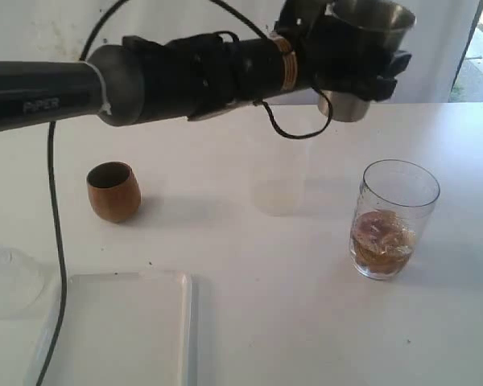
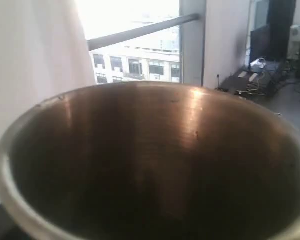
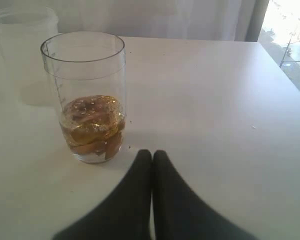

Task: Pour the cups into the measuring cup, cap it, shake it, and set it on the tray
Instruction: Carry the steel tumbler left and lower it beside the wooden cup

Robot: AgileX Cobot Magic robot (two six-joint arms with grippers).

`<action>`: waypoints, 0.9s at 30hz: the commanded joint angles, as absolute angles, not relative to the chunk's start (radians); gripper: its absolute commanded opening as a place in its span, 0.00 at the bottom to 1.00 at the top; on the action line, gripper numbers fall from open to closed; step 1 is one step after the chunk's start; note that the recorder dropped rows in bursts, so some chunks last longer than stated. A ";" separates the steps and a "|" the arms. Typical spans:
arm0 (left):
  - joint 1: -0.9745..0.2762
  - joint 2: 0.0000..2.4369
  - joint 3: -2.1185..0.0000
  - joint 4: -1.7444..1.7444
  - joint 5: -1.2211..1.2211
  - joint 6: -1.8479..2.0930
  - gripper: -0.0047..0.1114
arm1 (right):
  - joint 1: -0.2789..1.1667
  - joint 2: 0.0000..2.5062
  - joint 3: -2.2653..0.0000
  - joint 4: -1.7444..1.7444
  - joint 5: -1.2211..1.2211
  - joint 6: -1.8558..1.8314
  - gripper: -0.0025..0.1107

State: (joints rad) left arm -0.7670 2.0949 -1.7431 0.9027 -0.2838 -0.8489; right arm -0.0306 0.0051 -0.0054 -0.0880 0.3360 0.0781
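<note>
High above the table, my left gripper is shut on the steel tumbler, holding it roughly upright above and behind the measuring cup. The tumbler's dark inside fills the left wrist view and hides the fingers. The clear measuring cup stands at the right with amber liquid and brown pieces in its base. My right gripper is shut and empty, well above the table and away from that cup. The brown wooden cup stands upright at the left. The white tray lies at the front left.
A frosted beaker stands at mid-table, also seen in the right wrist view. A clear domed lid lies left of the tray. A black cable hangs from the left arm.
</note>
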 commanded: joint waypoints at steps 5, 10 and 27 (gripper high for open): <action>-0.769 1.959 -1.663 0.936 -0.235 -0.942 0.04 | -0.029 0.000 0.000 -0.094 0.336 0.083 0.02; -0.756 1.897 -1.527 0.942 -0.260 -0.911 0.04 | -0.029 0.000 0.000 -0.094 0.336 0.083 0.02; -0.543 1.705 -1.075 0.349 -0.633 -0.387 0.04 | -0.029 0.000 0.000 -0.094 0.336 0.083 0.02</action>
State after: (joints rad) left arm -0.5632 1.7277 -1.1524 0.5321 -0.4949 -0.5451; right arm -0.0306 0.0051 -0.0054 -0.0880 0.3360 0.0781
